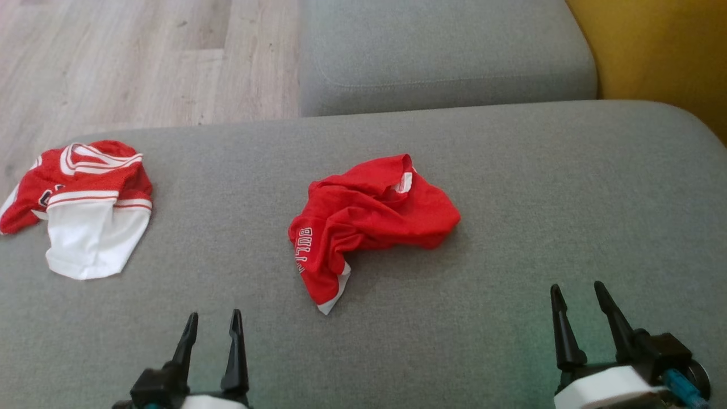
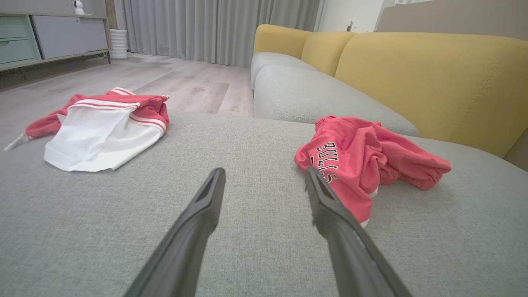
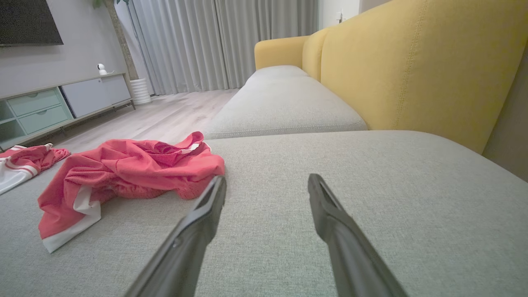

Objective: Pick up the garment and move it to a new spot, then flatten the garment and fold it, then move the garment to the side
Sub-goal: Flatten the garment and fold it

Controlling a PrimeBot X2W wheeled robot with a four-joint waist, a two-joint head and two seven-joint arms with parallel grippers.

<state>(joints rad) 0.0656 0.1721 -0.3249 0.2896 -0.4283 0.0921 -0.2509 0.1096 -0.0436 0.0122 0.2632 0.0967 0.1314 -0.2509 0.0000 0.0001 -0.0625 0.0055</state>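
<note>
Two garments lie on the big grey seat cushion (image 1: 522, 182), and two grippers hang over its near part. Far left of the red garment (image 1: 372, 218) lies a red-and-white jersey (image 1: 85, 210), bunched, its white part spread toward the near side; it sits by the cushion's left edge, its red part reaching the left edge of the head view, well apart from the red garment with bare grey cloth between. Nearer than the red garment and to its left, the left gripper (image 1: 214, 314) has its two dark fingers spread with nothing between them, clear of the cloth. The red garment itself is crumpled in the middle of the cushion, lettering on its left fold and a white-trimmed corner pointing toward the near side. Right of the red garment and nearer, the right gripper (image 1: 577, 286) also stands spread and empty, above open cushion that runs on to the rounded right edge. Beyond the red garment lie a second grey cushion (image 1: 443, 51) and wood floor (image 1: 113, 57); to its far right rises a yellow backrest (image 1: 653, 51).
</note>
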